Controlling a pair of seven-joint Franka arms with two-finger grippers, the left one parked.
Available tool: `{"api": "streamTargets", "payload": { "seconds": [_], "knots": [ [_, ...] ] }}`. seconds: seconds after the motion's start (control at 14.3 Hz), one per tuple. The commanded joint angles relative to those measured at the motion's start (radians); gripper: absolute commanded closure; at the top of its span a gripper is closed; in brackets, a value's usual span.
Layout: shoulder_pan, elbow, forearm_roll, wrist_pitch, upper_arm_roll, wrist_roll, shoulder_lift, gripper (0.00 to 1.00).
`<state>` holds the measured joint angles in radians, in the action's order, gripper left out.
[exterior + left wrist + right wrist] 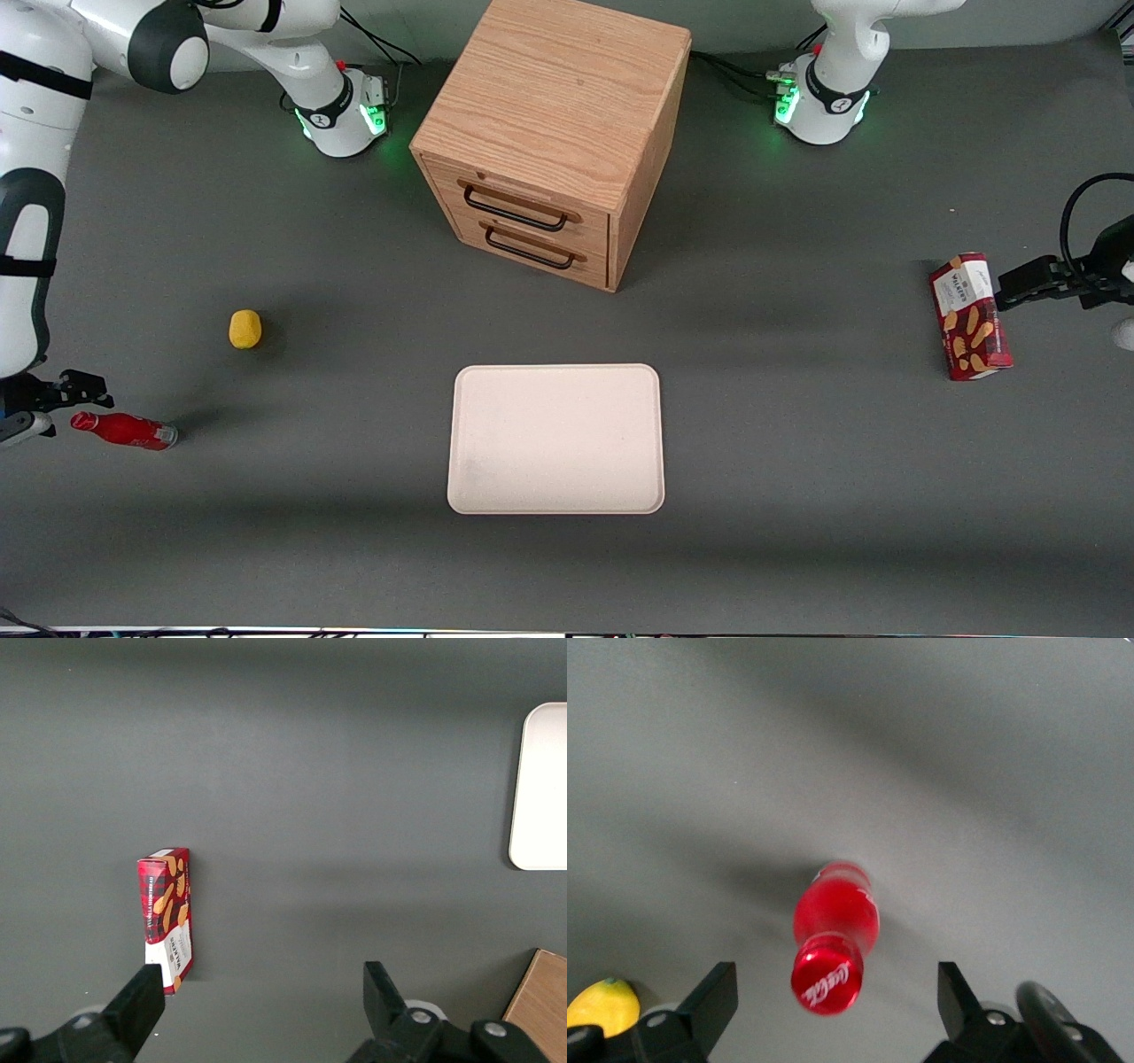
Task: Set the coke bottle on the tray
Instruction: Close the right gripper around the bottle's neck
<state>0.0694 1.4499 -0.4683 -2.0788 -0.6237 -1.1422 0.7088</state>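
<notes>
The coke bottle [124,431] stands upright on the grey table, at the working arm's end, with its red cap pointing at my gripper [49,409]. In the right wrist view the cap end of the bottle [833,939] faces the camera and sits between the fingers of my gripper [834,981]. The fingers are wide open and clear of the bottle. The pale cream-pink tray [556,439] lies flat and empty at the table's middle, nearer the front camera than the cabinet. Its edge also shows in the left wrist view [540,788].
An oak two-drawer cabinet [554,133] stands farther from the front camera than the tray. A yellow lemon [244,329] lies near the bottle and shows in the right wrist view [602,1005]. A red snack box [970,316] lies toward the parked arm's end.
</notes>
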Motion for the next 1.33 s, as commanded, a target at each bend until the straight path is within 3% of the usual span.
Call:
{"api": "streamTargets", "payload": {
  "seconds": [0.0,0.42,1.12,1.26],
  "knots": [
    [-0.006,-0.049,-0.050,0.011,-0.008,-0.021,0.031,0.00],
    [-0.006,-0.048,-0.070,0.011,-0.008,-0.025,0.038,0.06],
    [-0.008,-0.046,-0.072,0.011,-0.008,-0.034,0.038,0.48],
    [-0.006,-0.046,-0.069,0.014,-0.008,-0.034,0.038,0.64]
  ]
}}
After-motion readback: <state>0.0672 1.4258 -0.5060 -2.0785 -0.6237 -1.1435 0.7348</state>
